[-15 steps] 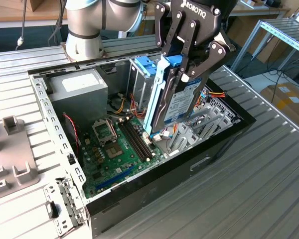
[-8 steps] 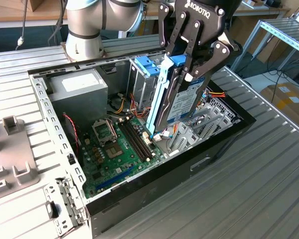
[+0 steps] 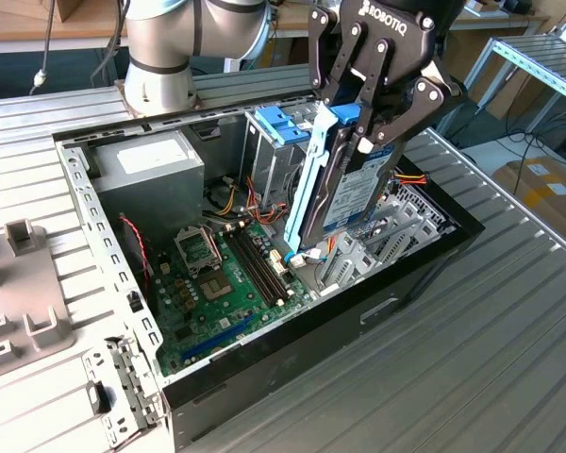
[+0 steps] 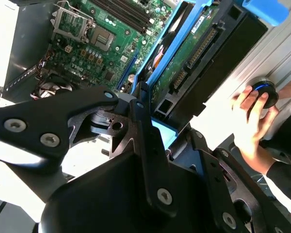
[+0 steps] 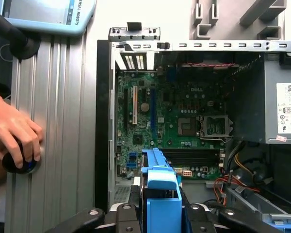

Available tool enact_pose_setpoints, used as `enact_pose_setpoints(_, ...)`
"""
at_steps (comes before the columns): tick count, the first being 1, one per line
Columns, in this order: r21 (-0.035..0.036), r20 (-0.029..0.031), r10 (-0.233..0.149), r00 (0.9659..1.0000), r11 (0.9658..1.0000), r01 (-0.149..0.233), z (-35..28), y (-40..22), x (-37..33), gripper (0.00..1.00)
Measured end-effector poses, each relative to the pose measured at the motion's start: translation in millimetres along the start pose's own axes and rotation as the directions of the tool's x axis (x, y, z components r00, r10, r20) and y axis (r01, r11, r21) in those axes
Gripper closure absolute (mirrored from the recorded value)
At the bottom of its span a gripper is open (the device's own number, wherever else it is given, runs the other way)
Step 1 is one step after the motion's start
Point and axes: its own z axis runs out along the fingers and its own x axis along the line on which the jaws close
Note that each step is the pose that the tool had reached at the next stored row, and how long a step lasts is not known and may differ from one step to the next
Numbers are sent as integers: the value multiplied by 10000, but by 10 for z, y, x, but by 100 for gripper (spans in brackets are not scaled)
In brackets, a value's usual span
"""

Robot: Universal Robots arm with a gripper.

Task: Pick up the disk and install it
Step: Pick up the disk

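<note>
Disk (image 3: pixel 351 203): held on edge, tilted, by gripper (image 3: pixel 366 142), fingers clamped on its blue rails. Positioned over open case (image 3: pixel 292 344), lower end near motherboard (image 3: pixel 228 283) edge. Room left above board. Case set on ribbed metal table (image 3: pixel 481 359); person's hand (image 5: pixel 14 136) seen alongside.

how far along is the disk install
Done: the pick-up, since the end effector is shut on the disk. In hand: the disk is held on edge, tilted, over the open case beside the motherboard. Left: the install itself; the disk is not yet seated in a bay.
</note>
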Motion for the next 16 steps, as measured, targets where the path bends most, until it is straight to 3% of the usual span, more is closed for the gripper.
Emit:
enact_pose_setpoints(8, 0, -5, 0, 10000, 10000, 0, 5, -73, 48, 63)
enact_pose_setpoints(10, 1, 35, -2, 10000, 10000, 2, 5, -100, 66, 63)
enact_pose_setpoints(13, 8, 318, -15, 9995, 10000, 15, 5, -128, 104, 63)
enact_pose_setpoints(14, 12, 496, -23, 9988, 10000, 22, 6, -140, 120, 63)
enact_pose_setpoints(15, 17, 720, -33, 9974, 10000, 32, 5, -154, 143, 63)
enact_pose_setpoints(16, 23, 905, -42, 9959, 10000, 40, 7, -167, 164, 63)
